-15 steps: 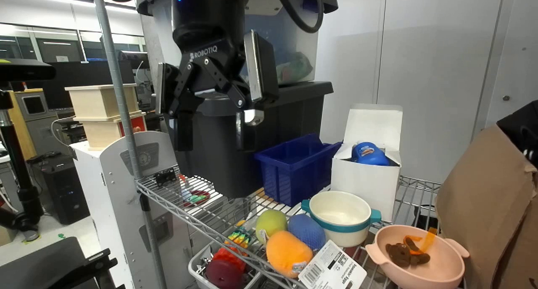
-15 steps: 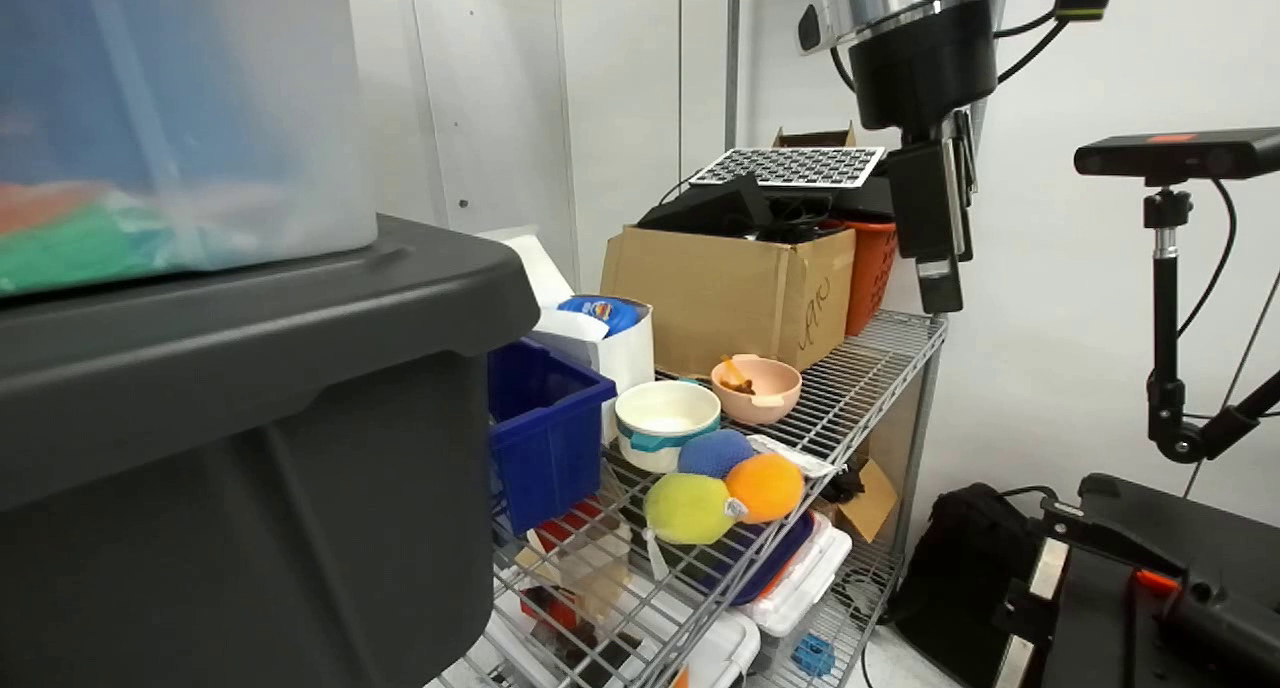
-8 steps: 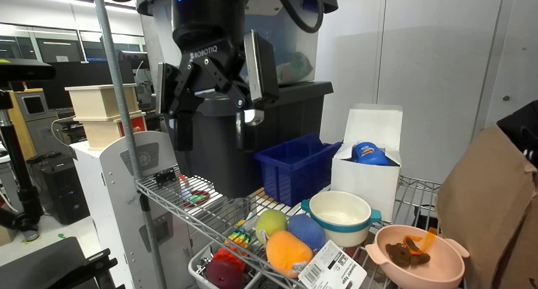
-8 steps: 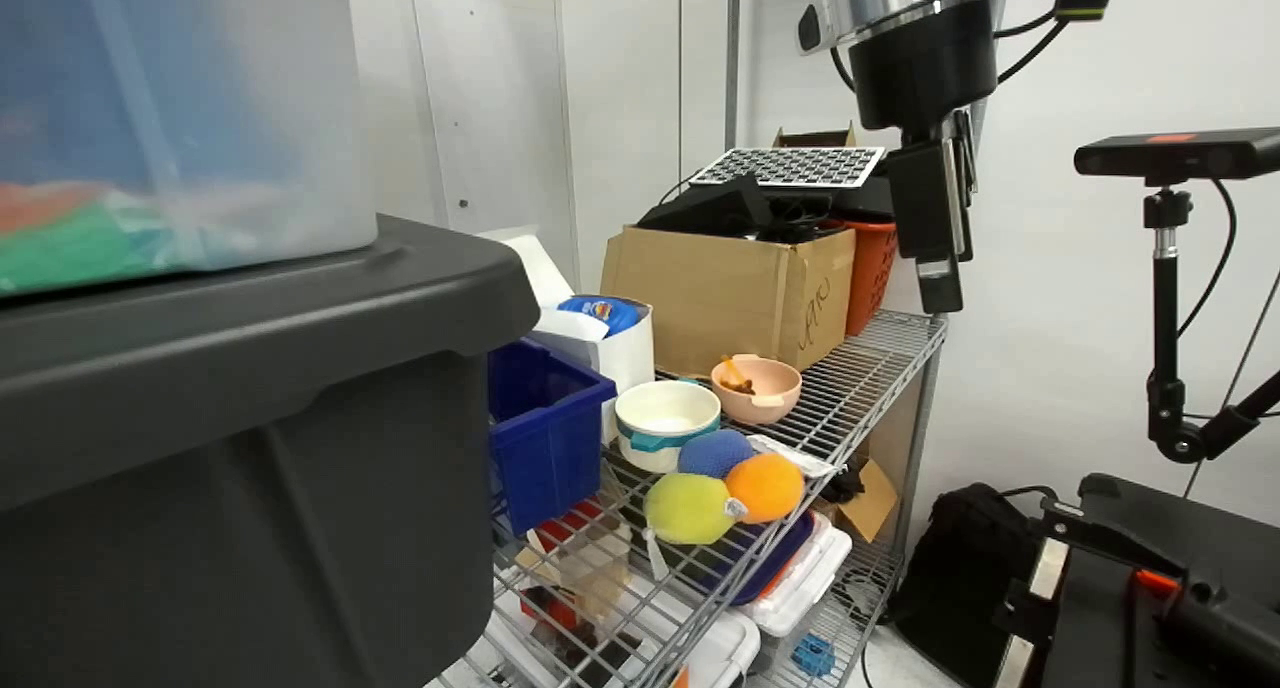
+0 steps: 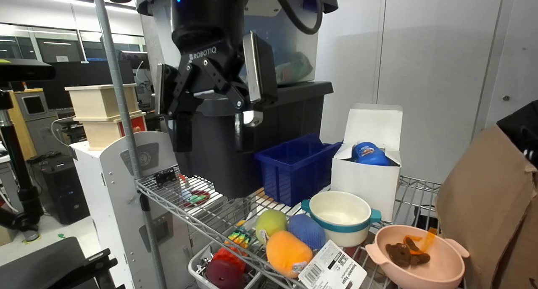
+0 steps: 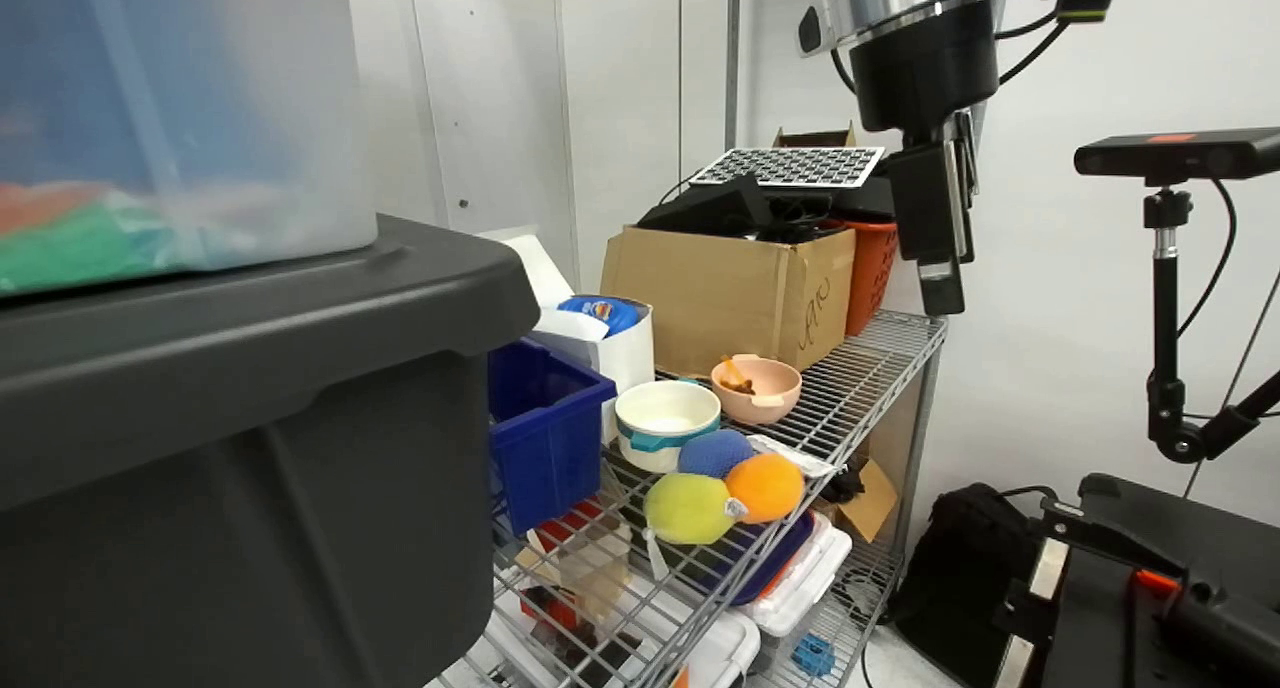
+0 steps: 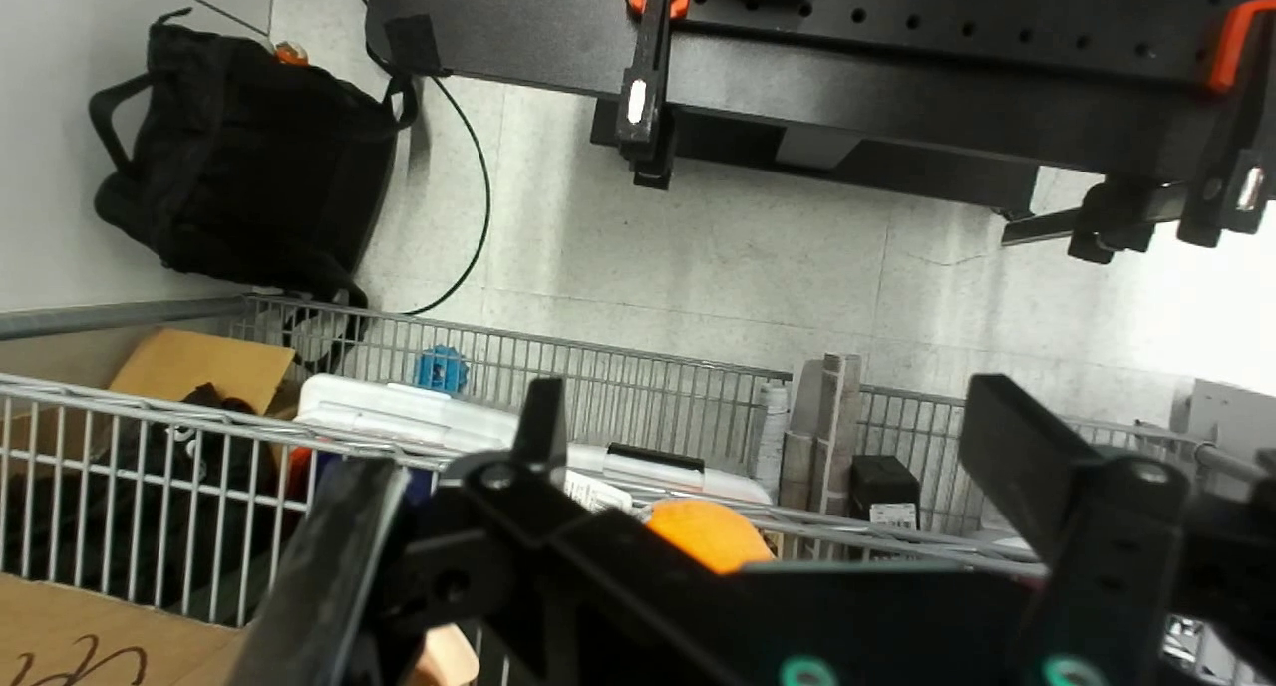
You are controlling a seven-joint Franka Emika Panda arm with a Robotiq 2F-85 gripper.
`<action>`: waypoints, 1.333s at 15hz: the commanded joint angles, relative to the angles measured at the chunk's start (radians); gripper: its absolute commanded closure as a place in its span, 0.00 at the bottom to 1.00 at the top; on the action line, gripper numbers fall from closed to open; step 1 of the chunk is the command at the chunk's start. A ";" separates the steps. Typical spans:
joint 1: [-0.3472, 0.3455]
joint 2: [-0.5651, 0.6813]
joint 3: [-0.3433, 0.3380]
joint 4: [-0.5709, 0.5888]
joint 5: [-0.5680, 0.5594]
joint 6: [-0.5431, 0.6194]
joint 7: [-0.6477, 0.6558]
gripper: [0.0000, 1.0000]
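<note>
My gripper (image 5: 214, 133) is open and holds nothing, high above the wire shelf. It also shows edge-on in an exterior view (image 6: 940, 286), and its spread fingers stand in the wrist view (image 7: 773, 407). Below it on the shelf lie a yellow-green plush egg (image 5: 271, 222), an orange plush egg (image 5: 289, 254) and a blue plush egg (image 5: 307, 231). The orange egg (image 7: 710, 532) shows partly behind the gripper in the wrist view. A cream pot with teal handles (image 5: 339, 211) stands beside the eggs. A pink bowl (image 5: 443, 266) holds a small brown toy (image 5: 399, 255) with orange pieces.
A blue bin (image 5: 294, 175) and an open white box (image 5: 365, 186) stand at the back of the shelf. Dark lidded totes (image 6: 250, 448) are stacked beside them. A cardboard box (image 6: 720, 293) stands beyond the bowl. A metal post (image 5: 115, 70) rises at the shelf corner.
My gripper has moved down very slightly and stays open. The things on the shelf have not moved.
</note>
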State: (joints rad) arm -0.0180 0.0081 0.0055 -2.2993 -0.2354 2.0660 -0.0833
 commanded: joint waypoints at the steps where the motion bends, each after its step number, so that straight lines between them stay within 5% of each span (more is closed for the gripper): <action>1: 0.004 0.003 -0.005 0.022 0.011 -0.014 -0.002 0.00; 20: 0.005 0.013 -0.004 0.029 0.062 0.003 -0.017 0.00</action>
State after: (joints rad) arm -0.0180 0.0208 0.0056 -2.2718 -0.1732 2.0715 -0.1006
